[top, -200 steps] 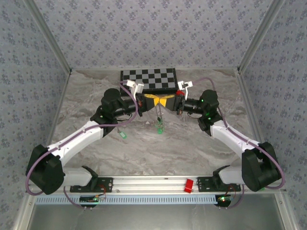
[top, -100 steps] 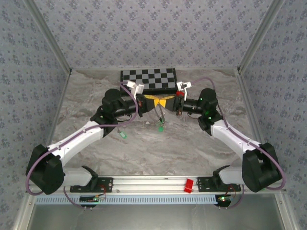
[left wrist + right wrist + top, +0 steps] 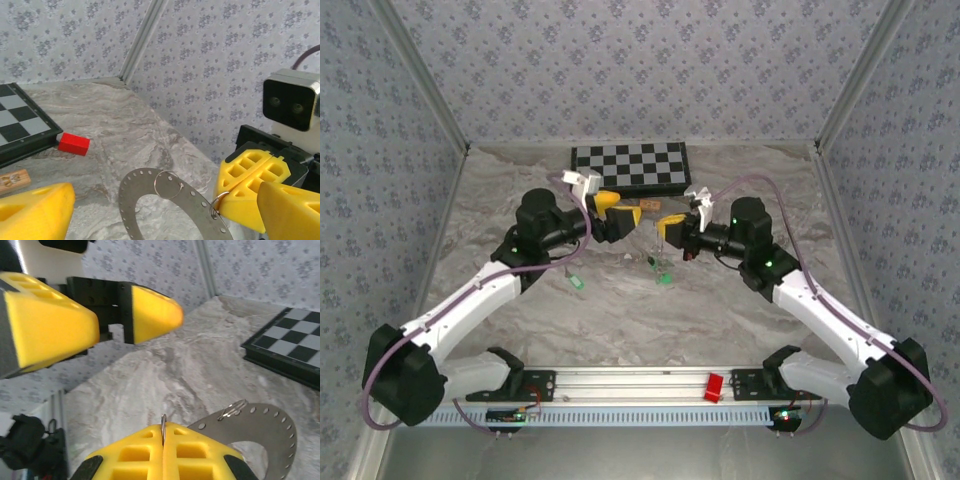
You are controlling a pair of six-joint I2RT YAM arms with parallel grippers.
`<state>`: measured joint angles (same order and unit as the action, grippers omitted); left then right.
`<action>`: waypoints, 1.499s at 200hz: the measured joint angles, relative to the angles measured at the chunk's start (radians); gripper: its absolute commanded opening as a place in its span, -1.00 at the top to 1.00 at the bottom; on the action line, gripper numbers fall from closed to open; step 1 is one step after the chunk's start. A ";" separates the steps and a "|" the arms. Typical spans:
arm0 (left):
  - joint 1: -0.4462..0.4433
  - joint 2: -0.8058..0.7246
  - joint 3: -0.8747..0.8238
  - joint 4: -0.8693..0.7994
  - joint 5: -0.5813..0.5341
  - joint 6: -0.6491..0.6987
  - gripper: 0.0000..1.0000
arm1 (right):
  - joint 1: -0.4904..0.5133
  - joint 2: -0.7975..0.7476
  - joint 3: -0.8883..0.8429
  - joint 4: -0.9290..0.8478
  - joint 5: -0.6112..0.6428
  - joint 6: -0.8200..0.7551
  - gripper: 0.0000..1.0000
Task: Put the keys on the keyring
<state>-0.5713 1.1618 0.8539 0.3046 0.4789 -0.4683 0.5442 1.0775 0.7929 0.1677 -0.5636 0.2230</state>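
Two yellow-fingered grippers face each other over the marble table, near the chessboard. The left gripper gapes wide with nothing in it. The right gripper is pinched tight on a thin wire loop at the rim of the keyring, a flat perforated hoop raised between them. One green key shows just beneath, and another lies nearer the left arm.

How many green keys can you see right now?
2: one green key on the marble beside the left arm, another by the right gripper. Others may be hidden.
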 measured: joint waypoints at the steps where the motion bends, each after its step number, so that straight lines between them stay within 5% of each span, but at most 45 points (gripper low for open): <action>1: 0.000 -0.001 0.000 -0.002 -0.001 0.001 -0.86 | 0.002 -0.001 0.000 -0.003 0.006 -0.004 1.00; 77: 0.000 -0.009 -0.035 -0.070 -0.054 0.018 -0.86 | 0.084 -0.016 0.000 -0.113 0.254 -0.140 1.00; 172: 0.000 -0.009 -0.041 -0.103 -0.095 0.039 -0.99 | 0.104 -0.029 0.000 -0.136 0.322 -0.172 1.00; 244: 0.003 -0.022 -0.092 -0.280 -0.368 0.039 -0.99 | 0.143 -0.051 -0.063 -0.096 0.340 -0.192 1.00; 300: 0.061 -0.088 -0.150 -0.500 -0.532 -0.044 -0.46 | 0.179 -0.051 -0.113 -0.081 0.340 -0.198 1.00</action>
<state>-0.5106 1.0737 0.7036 -0.1955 -0.0528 -0.5125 0.7235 1.0264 0.6800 0.0868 -0.2234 0.0254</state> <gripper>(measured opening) 0.787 0.040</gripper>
